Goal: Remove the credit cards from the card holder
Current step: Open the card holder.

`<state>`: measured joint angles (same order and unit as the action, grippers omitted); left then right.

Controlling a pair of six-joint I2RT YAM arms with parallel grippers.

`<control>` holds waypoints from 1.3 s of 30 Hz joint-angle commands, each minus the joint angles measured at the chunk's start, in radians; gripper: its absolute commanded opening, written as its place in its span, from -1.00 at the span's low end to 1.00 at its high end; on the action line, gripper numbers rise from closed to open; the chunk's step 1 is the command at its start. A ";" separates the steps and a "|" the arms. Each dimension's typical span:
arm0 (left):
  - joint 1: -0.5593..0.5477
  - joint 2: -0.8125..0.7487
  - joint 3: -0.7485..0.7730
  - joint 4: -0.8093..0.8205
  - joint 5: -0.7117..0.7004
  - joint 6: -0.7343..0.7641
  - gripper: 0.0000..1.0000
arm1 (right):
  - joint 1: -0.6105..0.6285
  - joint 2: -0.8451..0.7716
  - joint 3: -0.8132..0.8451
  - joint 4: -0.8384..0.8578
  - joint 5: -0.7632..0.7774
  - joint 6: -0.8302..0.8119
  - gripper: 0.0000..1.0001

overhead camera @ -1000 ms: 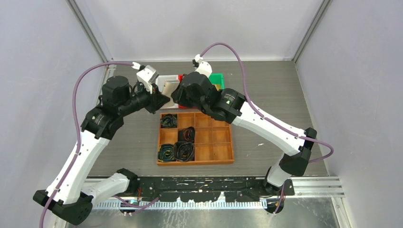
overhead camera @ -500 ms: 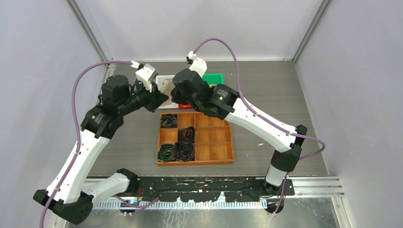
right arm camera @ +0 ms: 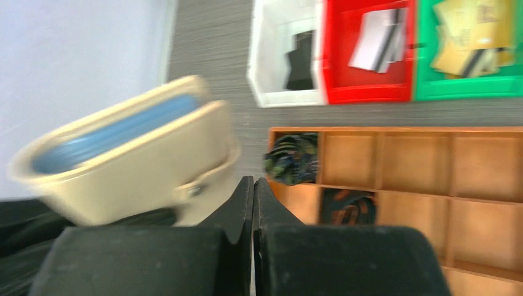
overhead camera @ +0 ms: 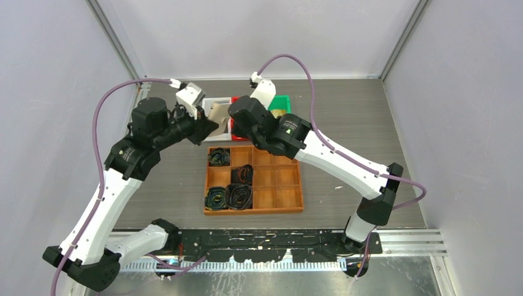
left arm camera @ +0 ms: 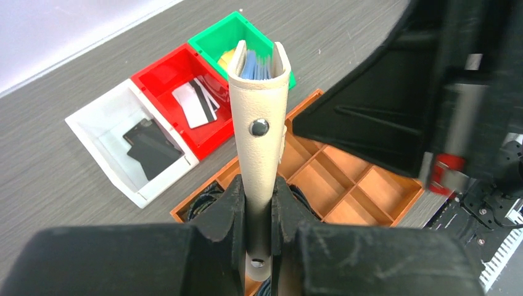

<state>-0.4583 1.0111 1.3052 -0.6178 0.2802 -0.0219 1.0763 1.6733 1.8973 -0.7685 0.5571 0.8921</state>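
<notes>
**Card holder clamped upright; right jaws shut on nothing**

Position: the card holder point(left arm camera: 259, 129) is off the tabletop point(overhead camera: 370, 123). It stands upright with its open edge up, on the near side of the three bins. The left gripper point(left arm camera: 259, 213) pinches it low on the folded spine, below the snap.

The right gripper point(right arm camera: 253, 188) sits just beside the holder's strap tab. Its jaws are pressed together, with nothing visible between them.

Contents: blue pockets show at the holder's mouth. Whether any cards remain inside cannot be told.

Credit cards point(left arm camera: 148, 145) already lie sorted by colour:
- black in the white bin point(left arm camera: 108, 126)
- pale in the red bin point(left arm camera: 163, 77)
- gold in the green bin point(left arm camera: 216, 40)

Handling judgement:
- The holder looks light and pliable, and its covers would likely flex or splay under side load.
- The cards look thin, stiff and smooth, so they would tend to slip.
- A card should be taken by its exposed top edge, pinched across the flat faces and drawn straight out along the pocket.
</notes>
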 commanded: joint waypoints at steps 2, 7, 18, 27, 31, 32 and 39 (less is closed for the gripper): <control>-0.006 -0.038 0.066 0.119 0.026 0.002 -1.00 | -0.028 -0.062 -0.069 -0.051 0.151 -0.008 -0.99; -0.007 -0.034 0.075 0.113 0.037 -0.007 -1.00 | -0.028 -0.099 -0.113 -0.021 0.116 -0.006 -0.99; -0.006 -0.049 0.024 0.135 0.030 0.017 -1.00 | 0.041 -0.195 -0.141 0.113 -0.007 0.067 0.09; -0.006 -0.050 0.040 0.115 0.048 0.017 -1.00 | 0.041 -0.090 -0.009 0.103 -0.016 0.045 0.10; -0.006 -0.052 0.040 0.103 0.065 0.017 -1.00 | 0.041 -0.063 0.026 0.102 -0.006 0.030 0.11; -0.007 -0.051 0.041 0.102 0.069 0.017 -1.00 | 0.041 -0.057 0.034 0.099 0.001 0.027 0.11; -0.006 -0.055 0.057 0.099 0.147 -0.005 -1.00 | 0.037 -0.009 0.094 0.058 0.071 -0.013 -0.28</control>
<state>-0.4580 0.9852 1.3251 -0.5808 0.3241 -0.0151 1.1164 1.6436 1.9263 -0.7303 0.5594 0.9112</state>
